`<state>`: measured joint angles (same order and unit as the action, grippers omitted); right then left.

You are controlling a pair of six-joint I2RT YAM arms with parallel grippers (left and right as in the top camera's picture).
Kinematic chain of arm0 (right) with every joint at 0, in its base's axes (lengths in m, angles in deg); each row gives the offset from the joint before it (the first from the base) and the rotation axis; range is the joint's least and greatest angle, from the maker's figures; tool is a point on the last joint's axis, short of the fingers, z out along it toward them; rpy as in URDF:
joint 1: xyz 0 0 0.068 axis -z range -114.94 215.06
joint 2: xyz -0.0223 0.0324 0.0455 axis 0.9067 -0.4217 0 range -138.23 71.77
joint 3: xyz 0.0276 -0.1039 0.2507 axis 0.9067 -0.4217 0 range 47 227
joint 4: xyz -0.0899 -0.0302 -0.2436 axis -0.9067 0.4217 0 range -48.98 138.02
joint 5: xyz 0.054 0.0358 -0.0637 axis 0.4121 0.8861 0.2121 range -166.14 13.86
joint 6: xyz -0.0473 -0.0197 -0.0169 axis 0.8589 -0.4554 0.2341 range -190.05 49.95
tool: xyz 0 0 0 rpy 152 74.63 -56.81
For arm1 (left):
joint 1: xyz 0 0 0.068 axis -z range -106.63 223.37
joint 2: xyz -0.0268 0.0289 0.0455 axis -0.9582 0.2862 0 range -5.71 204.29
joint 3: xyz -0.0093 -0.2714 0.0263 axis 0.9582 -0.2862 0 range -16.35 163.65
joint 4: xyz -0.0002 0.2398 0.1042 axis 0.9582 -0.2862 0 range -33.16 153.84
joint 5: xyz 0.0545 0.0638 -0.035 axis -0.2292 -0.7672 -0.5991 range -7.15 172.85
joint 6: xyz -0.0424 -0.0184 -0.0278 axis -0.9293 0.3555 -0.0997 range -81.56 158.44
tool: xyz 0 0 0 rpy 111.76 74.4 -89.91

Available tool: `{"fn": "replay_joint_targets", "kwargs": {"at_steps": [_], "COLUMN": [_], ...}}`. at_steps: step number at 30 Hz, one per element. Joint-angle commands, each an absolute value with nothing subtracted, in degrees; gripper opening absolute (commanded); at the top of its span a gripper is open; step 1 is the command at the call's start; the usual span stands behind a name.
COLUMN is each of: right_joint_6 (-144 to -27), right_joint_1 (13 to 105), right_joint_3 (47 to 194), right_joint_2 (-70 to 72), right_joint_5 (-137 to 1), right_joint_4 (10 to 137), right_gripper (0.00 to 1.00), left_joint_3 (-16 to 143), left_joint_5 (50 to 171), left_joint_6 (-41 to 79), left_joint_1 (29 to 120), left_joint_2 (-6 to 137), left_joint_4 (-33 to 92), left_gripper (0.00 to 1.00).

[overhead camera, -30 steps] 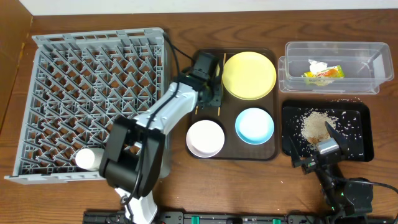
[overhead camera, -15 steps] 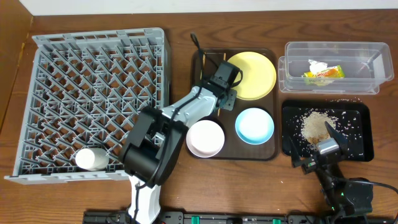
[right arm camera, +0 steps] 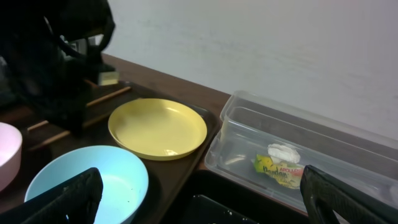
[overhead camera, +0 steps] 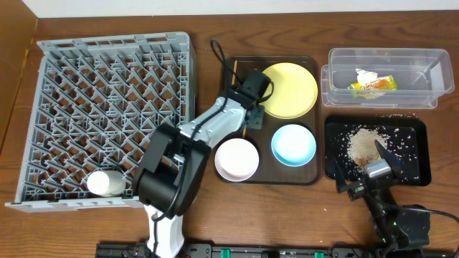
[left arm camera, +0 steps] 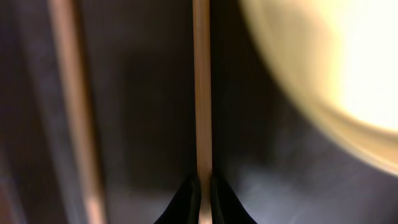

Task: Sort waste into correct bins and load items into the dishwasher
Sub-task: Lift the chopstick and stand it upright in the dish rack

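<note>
Pinching one chopstick (left arm camera: 201, 93) between its tips, the left claw (left arm camera: 201, 188) is sitting low over the brown tray (overhead camera: 266, 165), hemmed between the rim of the yellow plate (left arm camera: 336, 74) and a blurred second chopstick (left arm camera: 74, 112); the right claw (right arm camera: 202, 194) is lying spread.

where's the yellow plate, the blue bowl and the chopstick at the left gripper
yellow plate (overhead camera: 287, 87), overhead view, middle of its face
blue bowl (overhead camera: 293, 144), overhead view, its inner floor
chopstick (left arm camera: 201, 93), left wrist view, middle of the shaft
</note>
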<state>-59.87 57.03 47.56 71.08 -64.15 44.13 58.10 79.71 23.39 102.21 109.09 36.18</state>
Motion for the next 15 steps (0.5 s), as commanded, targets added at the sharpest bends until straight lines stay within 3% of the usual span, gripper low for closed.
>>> {"fn": "replay_joint_targets", "kwargs": {"at_steps": [1,15], "right_joint_6": [-59.26,-59.26], "right_joint_1": [57.88,57.88], "right_joint_3": [47.32,47.32], "right_joint_2": [71.39,71.39], "right_joint_5": [-63.87,-63.87], "right_joint_4": [44.04,44.04], "right_gripper": [0.99,0.99], "left_joint_3": [57.51,57.49], "left_joint_5": [78.51,68.13], "left_joint_6": [23.2,26.15], "left_joint_1": [100.55,91.08], "left_joint_2": [102.27,83.22], "left_joint_4": [33.71,20.44], "left_gripper": [0.08,0.08]}}
